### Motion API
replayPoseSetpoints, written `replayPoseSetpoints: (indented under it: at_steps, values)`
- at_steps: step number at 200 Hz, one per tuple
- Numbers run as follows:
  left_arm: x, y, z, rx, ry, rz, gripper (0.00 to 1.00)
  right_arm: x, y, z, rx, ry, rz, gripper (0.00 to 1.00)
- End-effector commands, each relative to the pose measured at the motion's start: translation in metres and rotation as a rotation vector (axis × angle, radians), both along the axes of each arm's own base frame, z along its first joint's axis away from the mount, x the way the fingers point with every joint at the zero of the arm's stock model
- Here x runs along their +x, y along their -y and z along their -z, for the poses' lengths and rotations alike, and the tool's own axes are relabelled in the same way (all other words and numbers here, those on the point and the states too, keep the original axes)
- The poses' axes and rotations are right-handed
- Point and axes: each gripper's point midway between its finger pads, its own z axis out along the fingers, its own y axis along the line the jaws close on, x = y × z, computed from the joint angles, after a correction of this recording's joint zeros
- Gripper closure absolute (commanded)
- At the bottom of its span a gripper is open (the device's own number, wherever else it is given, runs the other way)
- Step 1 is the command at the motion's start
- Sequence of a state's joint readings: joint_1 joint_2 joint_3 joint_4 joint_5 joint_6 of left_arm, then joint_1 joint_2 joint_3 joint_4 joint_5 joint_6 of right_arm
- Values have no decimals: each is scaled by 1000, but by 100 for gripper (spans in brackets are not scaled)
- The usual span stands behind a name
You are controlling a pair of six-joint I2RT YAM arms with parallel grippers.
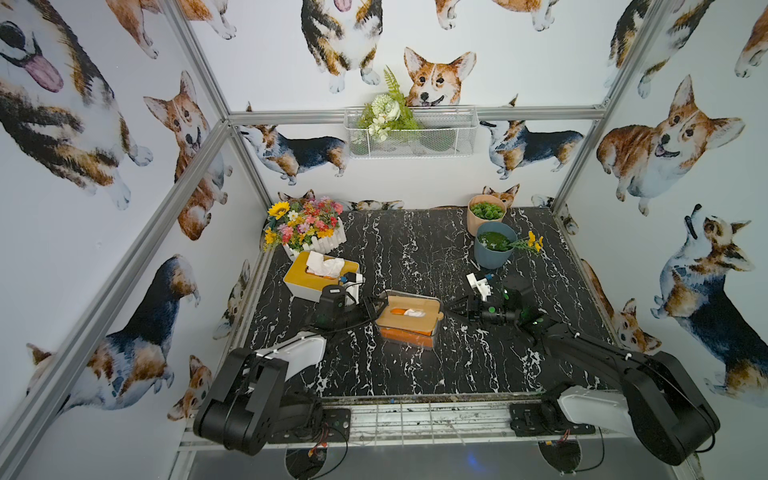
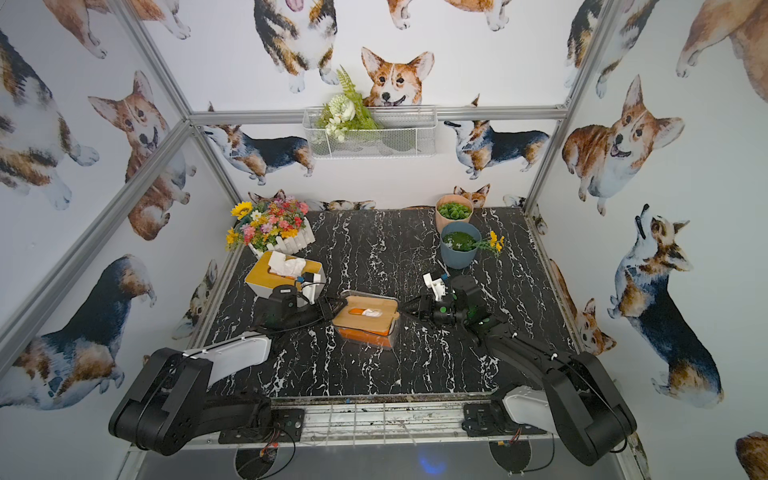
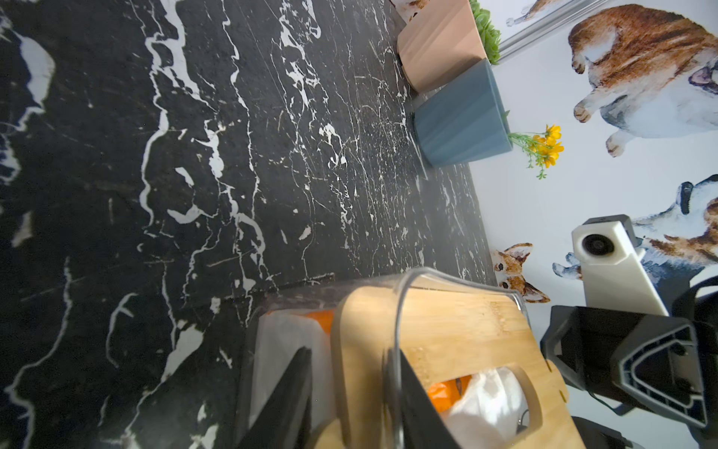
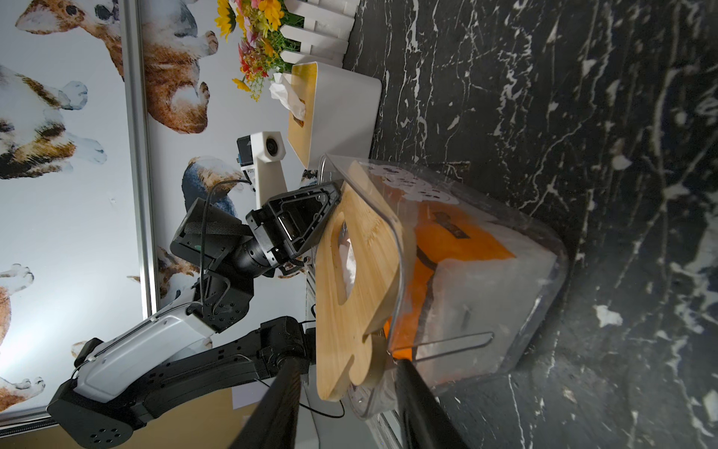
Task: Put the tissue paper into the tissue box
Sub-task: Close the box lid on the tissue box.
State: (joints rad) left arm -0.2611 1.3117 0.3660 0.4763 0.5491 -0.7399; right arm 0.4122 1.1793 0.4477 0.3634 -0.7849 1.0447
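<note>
The tissue box (image 1: 409,337) is a clear tub in mid-table, seen in both top views (image 2: 365,337). The orange-wrapped tissue paper (image 4: 458,248) lies inside it. A wooden lid (image 1: 395,322) with a slot rests tilted on the tub, its left end sunk below the rim and its right end raised. White tissue (image 3: 485,400) shows through the slot. My left gripper (image 3: 347,352) straddles the left end, upper finger against the rim and a gap beside the lower finger. My right gripper (image 4: 349,361) is open around the lid's right end, touching nothing.
A white tissue box with a yellow lid (image 1: 320,276) stands behind my left gripper (image 1: 380,307). A flower planter (image 1: 307,228) is at the back left. A blue pot (image 1: 494,245) and a pink pot (image 1: 486,212) stand at the back right.
</note>
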Motion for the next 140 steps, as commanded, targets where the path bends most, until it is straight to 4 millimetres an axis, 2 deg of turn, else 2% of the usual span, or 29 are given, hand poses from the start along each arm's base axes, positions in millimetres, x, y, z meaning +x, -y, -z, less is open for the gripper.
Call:
replayPoseSetpoints:
  at_steps: [1,61,140]
  values:
    - [-8,-4,12,35,-61,-5,65,-4,3,5,-13,-8,4,56]
    - [-7,-6,13,44,-59,-9,65,-8,6,13,-27,-21,20,56]
    - [-7,-5,11,46,-55,-7,65,-8,-20,12,3,-24,-22,56]
